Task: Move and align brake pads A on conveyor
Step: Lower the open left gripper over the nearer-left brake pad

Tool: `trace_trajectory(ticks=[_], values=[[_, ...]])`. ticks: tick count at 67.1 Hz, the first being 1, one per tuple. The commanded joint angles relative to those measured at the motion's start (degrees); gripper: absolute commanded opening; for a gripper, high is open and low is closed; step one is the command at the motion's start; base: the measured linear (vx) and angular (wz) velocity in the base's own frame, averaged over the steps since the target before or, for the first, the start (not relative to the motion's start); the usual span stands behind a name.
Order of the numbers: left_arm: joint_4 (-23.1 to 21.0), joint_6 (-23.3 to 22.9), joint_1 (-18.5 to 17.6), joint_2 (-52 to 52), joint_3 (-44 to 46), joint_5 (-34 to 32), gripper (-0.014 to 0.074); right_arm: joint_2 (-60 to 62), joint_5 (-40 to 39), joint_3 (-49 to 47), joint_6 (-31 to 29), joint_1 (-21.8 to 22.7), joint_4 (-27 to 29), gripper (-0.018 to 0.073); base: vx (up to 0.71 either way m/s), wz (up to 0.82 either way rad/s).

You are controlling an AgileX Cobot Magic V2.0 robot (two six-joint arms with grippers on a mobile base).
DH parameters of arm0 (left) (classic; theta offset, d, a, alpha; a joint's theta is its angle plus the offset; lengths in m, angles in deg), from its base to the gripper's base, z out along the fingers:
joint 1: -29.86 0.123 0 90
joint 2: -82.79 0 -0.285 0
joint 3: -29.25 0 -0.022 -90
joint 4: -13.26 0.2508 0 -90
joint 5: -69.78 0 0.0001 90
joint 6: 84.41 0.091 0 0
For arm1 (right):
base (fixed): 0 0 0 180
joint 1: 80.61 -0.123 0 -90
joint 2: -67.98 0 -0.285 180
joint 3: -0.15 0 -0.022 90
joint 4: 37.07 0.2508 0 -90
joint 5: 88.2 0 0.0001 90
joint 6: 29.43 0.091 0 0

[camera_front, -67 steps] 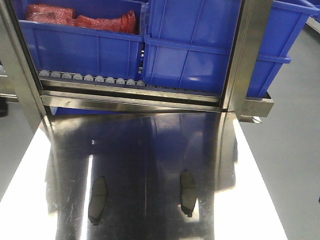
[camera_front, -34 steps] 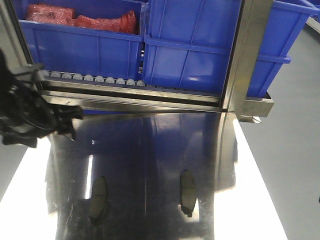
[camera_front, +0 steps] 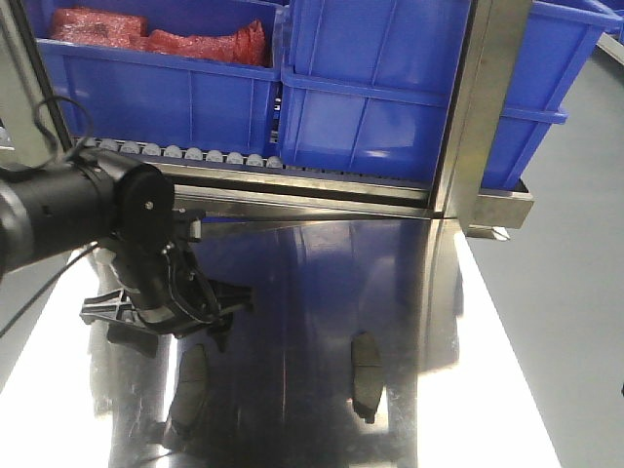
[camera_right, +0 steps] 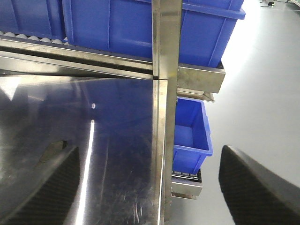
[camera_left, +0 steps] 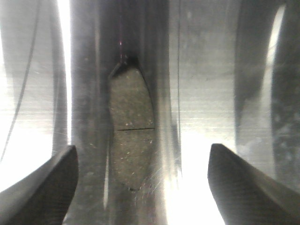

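Two brake pads A lie flat on a shiny steel table [camera_front: 292, 283]: the left brake pad [camera_front: 191, 382] and the right brake pad [camera_front: 366, 375]. My left gripper [camera_front: 180, 324] hangs just above the far end of the left pad. In the left wrist view that grooved pad [camera_left: 132, 140] lies lengthwise between the open jaws of the left gripper [camera_left: 141, 157], slightly left of centre, untouched. My right gripper [camera_right: 150, 161] is open and empty over the table's right edge. A pad's end [camera_right: 52, 149] peeks out by its left finger. The conveyor is in view behind the table.
A roller rack with large blue bins [camera_front: 390, 88] stands behind the table; one bin holds red bagged parts [camera_front: 156, 37]. A steel post [camera_front: 478, 117] rises at the back right. A small blue bin [camera_right: 190, 126] sits lower, beyond the table's right edge, over grey floor.
My left arm came in from the left and dropped over the left pad. Neither pad has moved.
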Motion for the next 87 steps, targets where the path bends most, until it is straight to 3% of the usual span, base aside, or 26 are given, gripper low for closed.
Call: trace_trajectory(ticks=[1,87], values=[[-0.5,-0.6,-0.3,1.0,1.9,-0.3,0.0535,-0.4,-4.4,-1.5,-0.2,0.0,0.0,0.0576,0.0,0.0],[-2.5,-0.7,-0.2,-6.6,1.9,-3.3,0.0535,-0.4,-4.4,-1.5,-0.2,0.0,0.0,0.0576,0.0,0.0]])
